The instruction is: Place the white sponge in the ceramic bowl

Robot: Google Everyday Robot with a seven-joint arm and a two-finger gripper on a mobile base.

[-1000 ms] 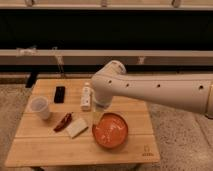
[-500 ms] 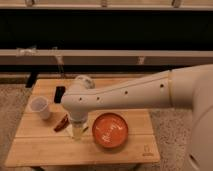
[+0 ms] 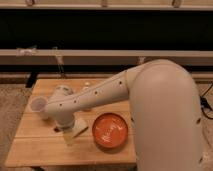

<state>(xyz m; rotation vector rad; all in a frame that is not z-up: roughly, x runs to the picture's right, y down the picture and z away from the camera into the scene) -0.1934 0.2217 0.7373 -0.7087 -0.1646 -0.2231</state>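
Note:
The white sponge point(image 3: 81, 126) lies on the wooden table point(image 3: 35, 145), left of the ceramic bowl, partly covered by my gripper. The ceramic bowl point(image 3: 110, 131) is orange-red, glossy and empty, and stands at the table's front right. My gripper point(image 3: 68, 135) hangs from the big white arm point(image 3: 100, 95) and is held above the table right at the sponge's left end. It does not touch the sponge.
A translucent plastic cup point(image 3: 38, 106) stands at the table's left, just behind the arm's wrist. A bit of a white bottle-like object point(image 3: 86, 86) shows above the arm. The arm's bulk fills the right side. A dark rail and wall run behind the table.
The arm has swung left and down across the table. The gripper has come from above the bowl's left side to the sponge. The arm now hides the small items at mid table.

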